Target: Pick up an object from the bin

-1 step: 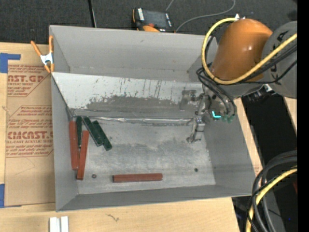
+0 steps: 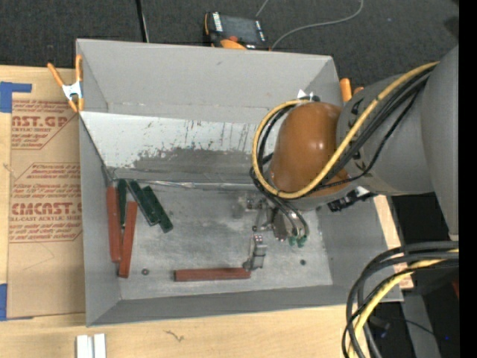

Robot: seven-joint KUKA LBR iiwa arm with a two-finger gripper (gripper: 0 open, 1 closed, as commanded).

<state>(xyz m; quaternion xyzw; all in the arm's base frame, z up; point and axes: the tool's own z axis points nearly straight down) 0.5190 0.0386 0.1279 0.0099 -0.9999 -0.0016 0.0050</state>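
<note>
In the camera view, the tool (image 2: 256, 259) is seen low over the floor of the grey bin (image 2: 201, 73), right of the middle and towards the near wall. It is hung below the arm's orange wrist cover (image 2: 305, 148), round which yellow and black cables are looped. Whether the tool is released or clenched cannot be told, and nothing is seen to be grasped by it.

Its tip is placed just at the right end of a flat reddish-brown bar (image 2: 212, 275), which lies lengthwise along the near wall; whether the two touch cannot be made out. This bar is judged the likeliest thing to be picked, since it lies flat and apart from everything else, so an end can be reached without crowding.

The small green bits just right of the tool are fittings on its mount. Two reddish-brown sticks (image 2: 119, 230) are laid along the left wall, and dark green sticks (image 2: 149, 206) are slanted beside them, well apart from the tool.
</note>
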